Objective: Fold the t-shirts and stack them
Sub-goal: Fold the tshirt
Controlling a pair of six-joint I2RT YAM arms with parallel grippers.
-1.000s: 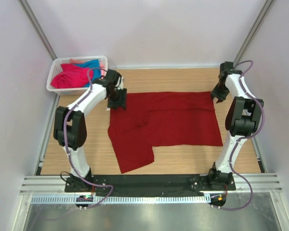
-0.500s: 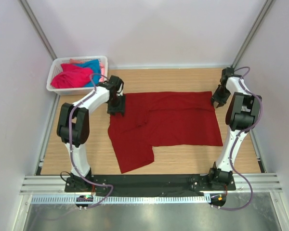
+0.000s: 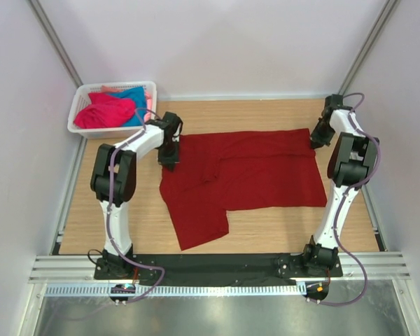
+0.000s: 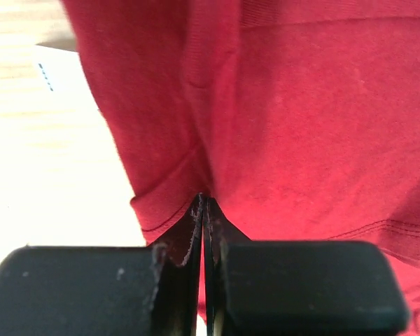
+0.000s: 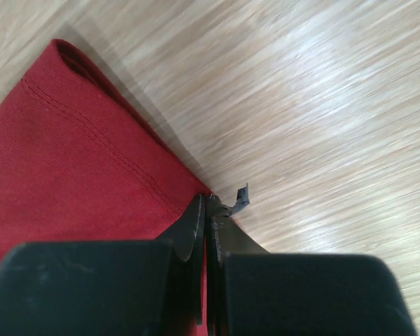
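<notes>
– Both arms have gone down since a second ago: the left gripper has come toward the bases along the red shirt, and the cloth has slid a little to the right with it.

– Are they holding?

– Left wrist view shows its fingers pressed together with a fold of red cloth pinched between them. The right gripper is closed too, on the very hem at the far right corner. A thin bite, I'd say.

– How does the red shirt lie?

– Flat on the desk, long axis left to right, stretched between the two grippers. Each arm has its own end. One flap reaches toward the bases on the left side.

– So the fold goes which way?

– Probably far edge toward the near edge. Bare wood lies in front of the right half, so there's room.

– Anything in the way?

– The basket with the pink shirt and blue shirt sits in the far left corner, near the left arm but apart from the cloth.
</notes>
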